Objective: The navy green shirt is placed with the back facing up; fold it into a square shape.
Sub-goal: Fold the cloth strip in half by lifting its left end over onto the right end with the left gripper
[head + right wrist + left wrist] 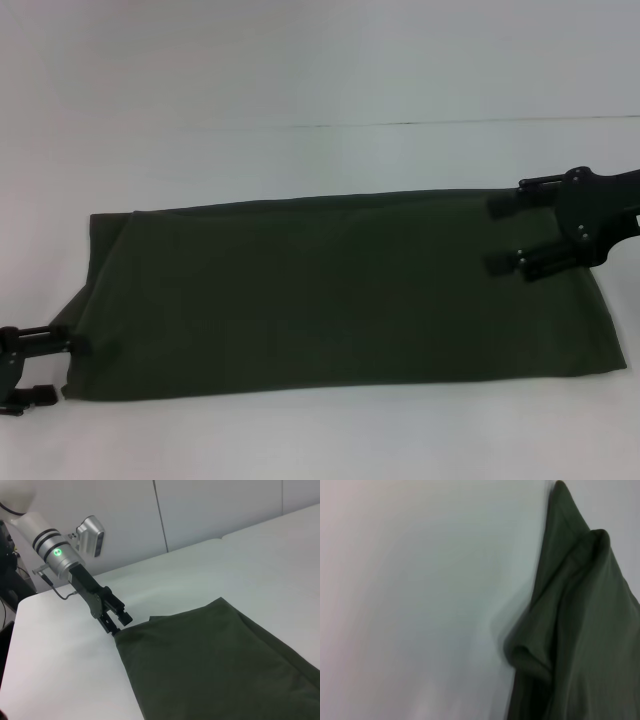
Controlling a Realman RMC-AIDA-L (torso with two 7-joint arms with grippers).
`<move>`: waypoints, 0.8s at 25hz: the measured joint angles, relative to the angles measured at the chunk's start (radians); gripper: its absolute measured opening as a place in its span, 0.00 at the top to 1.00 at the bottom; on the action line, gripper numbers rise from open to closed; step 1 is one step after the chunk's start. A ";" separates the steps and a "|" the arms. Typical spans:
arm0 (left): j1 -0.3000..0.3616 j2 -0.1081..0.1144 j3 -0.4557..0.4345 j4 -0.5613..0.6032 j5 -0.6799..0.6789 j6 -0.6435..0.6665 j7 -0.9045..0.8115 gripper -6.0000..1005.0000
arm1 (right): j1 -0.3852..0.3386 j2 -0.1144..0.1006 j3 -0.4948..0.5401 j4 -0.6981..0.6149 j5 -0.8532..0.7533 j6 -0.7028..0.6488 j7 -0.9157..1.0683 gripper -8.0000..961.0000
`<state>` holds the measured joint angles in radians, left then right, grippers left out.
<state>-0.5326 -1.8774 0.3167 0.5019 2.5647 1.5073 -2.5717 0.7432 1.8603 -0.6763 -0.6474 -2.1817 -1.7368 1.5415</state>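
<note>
The navy green shirt (pixel 340 290) lies on the white table (pixel 300 440), plain side up, folded into a long band running left to right. My left gripper (pixel 55 368) is at the band's left near corner, fingers apart, the upper finger touching the cloth edge. It also shows in the right wrist view (pixel 116 621) at the corner of the shirt (pixel 210 665). The left wrist view shows a rumpled shirt edge (pixel 580 630). My right gripper (pixel 500 232) is open over the band's far right end, fingers spread above the cloth.
A seam or edge line (pixel 450 122) crosses the table behind the shirt. In the right wrist view a pale wall (pixel 210 510) stands behind the table, and the table's edge (pixel 10 645) runs beside the left arm.
</note>
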 joint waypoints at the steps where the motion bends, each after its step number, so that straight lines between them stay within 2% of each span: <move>1: 0.000 0.000 0.001 -0.001 0.000 0.000 -0.002 0.06 | 0.001 0.000 0.000 0.000 0.000 0.000 0.000 0.03; 20: -0.038 -0.014 -0.009 -0.066 -0.009 -0.057 -0.013 0.07 | 0.001 0.002 0.002 0.000 0.003 -0.009 -0.001 0.03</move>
<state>-0.5709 -1.8913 0.3073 0.4359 2.5555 1.4502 -2.5844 0.7440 1.8619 -0.6745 -0.6474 -2.1789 -1.7457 1.5401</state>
